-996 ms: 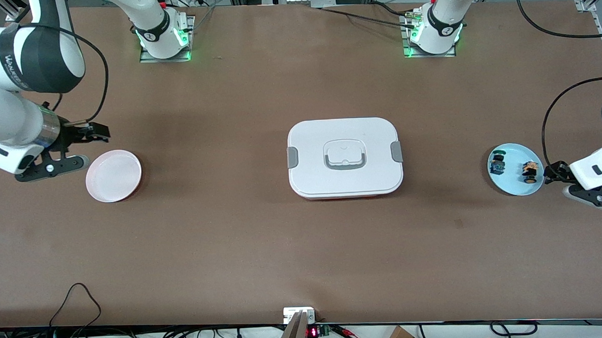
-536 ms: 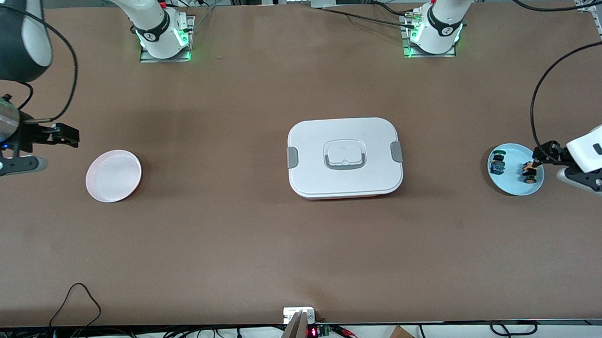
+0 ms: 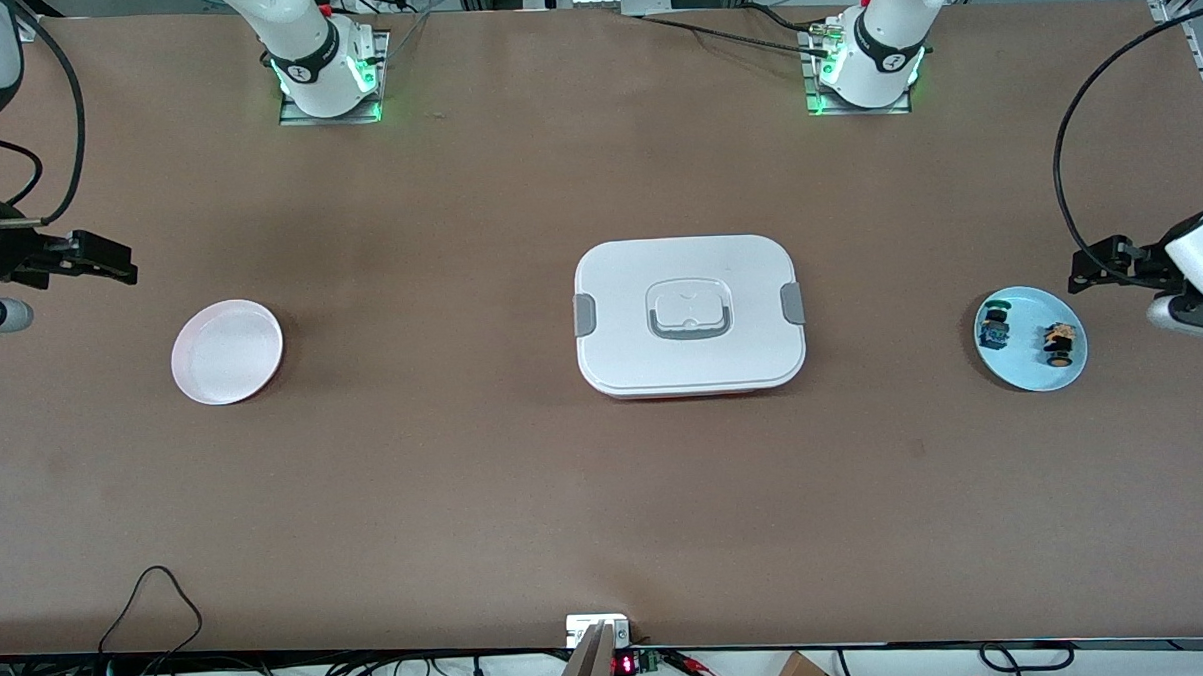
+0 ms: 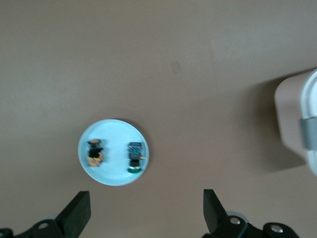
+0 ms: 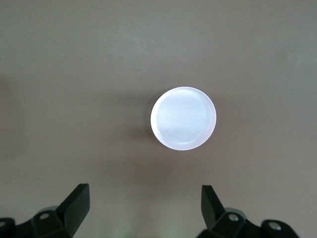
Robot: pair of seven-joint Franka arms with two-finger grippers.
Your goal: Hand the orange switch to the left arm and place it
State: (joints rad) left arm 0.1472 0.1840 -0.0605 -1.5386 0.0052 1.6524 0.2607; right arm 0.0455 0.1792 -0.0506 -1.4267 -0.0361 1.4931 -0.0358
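The orange switch [image 3: 1059,342] lies on a light blue plate [image 3: 1025,368] at the left arm's end of the table, beside a black piece with blue and green parts [image 3: 993,330]. My left gripper [image 3: 1081,269] is open and empty, up in the air just off the plate's rim. In the left wrist view the gripper [image 4: 146,213] is open, with the switch [image 4: 95,152] on the plate [image 4: 114,176] below. The white box [image 3: 689,315] stands mid-table. My right gripper [image 3: 124,267] is open and empty in the air at the right arm's end.
An empty white-pink plate [image 3: 227,351] sits at the right arm's end, also in the right wrist view [image 5: 183,118] past the open right gripper [image 5: 145,208]. The box's corner [image 4: 297,124] shows in the left wrist view. Cables hang along the table's near edge.
The left gripper passed over the orange switch, then drew off the blue plate, empty. The right gripper moved away from the white-pink plate toward the table's end. The switch stays on the plate.
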